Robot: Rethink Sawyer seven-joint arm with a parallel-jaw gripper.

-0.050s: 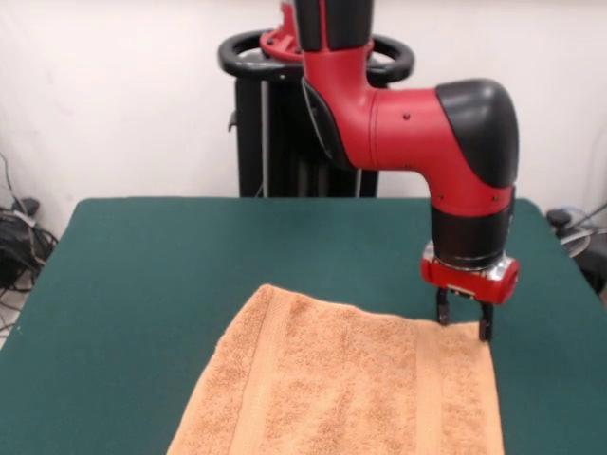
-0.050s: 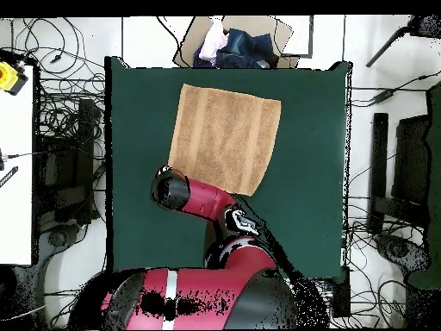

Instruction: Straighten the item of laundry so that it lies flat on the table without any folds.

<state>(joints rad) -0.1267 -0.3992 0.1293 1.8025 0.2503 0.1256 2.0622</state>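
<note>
The item of laundry [image 1: 346, 384] is a light orange-tan terry towel. It lies spread out and looks flat on the dark green table [image 1: 142, 284], running off the front view's lower edge. In the overhead view the towel [image 2: 226, 138] is a slightly turned rectangle on the table [image 2: 310, 172]. My gripper [image 1: 465, 322] stands upright at the towel's far right corner, open, with its two dark fingertips [image 1: 443, 314] down at the cloth's edge. From above, the red and black wrist [image 2: 172, 190] covers the gripper at the towel's lower left corner.
A cardboard box [image 2: 276, 39] with blue and pink clothes sits just beyond the table's top edge in the overhead view. Cables lie on the floor on both sides. A white surface [image 2: 15, 172] with a yellow object stands at the left.
</note>
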